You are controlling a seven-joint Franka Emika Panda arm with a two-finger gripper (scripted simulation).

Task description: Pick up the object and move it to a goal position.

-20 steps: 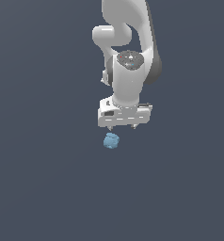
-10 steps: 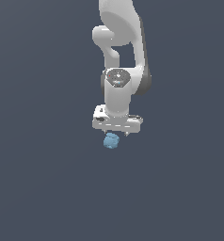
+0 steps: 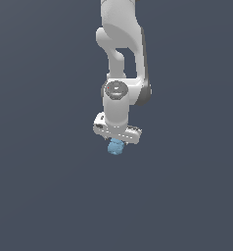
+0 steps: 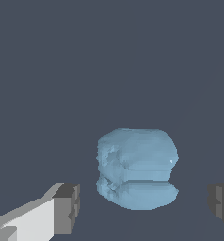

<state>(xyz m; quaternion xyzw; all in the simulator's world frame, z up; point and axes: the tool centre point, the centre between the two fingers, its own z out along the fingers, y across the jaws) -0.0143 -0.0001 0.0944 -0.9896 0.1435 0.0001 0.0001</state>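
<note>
The object (image 3: pixel 116 146) is a small light-blue lump with rounded edges. In the exterior view it shows just below the white gripper (image 3: pixel 116 139), partly covered by the hand. In the wrist view the object (image 4: pixel 136 167) sits between the two grey fingertips (image 4: pixel 67 208), with clear gaps on both sides. The jaws stand wide apart and do not touch it. The gripper (image 4: pixel 144 204) is open around the lump.
The white arm (image 3: pixel 119 54) rises above the gripper toward the top of the exterior view. A plain dark grey ground (image 3: pixel 40 186) surrounds everything. No goal marker shows.
The gripper has come down over the object and turned somewhat. The lump now shows partly tucked under the hand. The object itself has not moved.
</note>
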